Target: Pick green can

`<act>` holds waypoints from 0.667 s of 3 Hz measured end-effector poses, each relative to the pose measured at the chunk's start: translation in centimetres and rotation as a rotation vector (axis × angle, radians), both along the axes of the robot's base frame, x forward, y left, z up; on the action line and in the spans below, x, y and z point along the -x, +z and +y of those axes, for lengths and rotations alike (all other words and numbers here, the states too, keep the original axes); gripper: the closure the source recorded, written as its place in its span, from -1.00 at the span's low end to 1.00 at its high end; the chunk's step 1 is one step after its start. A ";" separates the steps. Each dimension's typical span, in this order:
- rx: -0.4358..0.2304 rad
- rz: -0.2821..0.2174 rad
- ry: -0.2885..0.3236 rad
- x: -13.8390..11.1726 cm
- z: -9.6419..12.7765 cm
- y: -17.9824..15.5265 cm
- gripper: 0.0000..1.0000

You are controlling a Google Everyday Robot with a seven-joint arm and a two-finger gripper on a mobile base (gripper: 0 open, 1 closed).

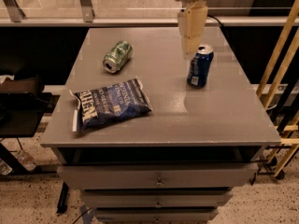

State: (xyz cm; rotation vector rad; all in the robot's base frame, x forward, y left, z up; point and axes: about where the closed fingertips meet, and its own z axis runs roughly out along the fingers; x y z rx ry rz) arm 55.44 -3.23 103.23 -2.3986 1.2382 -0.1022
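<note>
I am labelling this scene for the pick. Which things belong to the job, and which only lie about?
Job: green can, lying on its side; gripper, hanging by the blue can.
Lying about: blue can, upright; blue snack bag.

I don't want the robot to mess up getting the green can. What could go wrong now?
1. The green can lies on its side on the grey table, so it might roll away if it gets bumped instead of gripped.
2. The gripper hangs close above the upright blue can, well to the right of the green one. Swinging across, it might tip the blue can over or grab the wrong can.
</note>
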 end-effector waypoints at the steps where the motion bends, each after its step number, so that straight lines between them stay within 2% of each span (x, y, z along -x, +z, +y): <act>1: -0.012 -0.017 0.003 -0.4 0.5 0.2 -1.00; 2: -0.012 -0.048 0.044 -1.0 1.5 -0.1 -1.00</act>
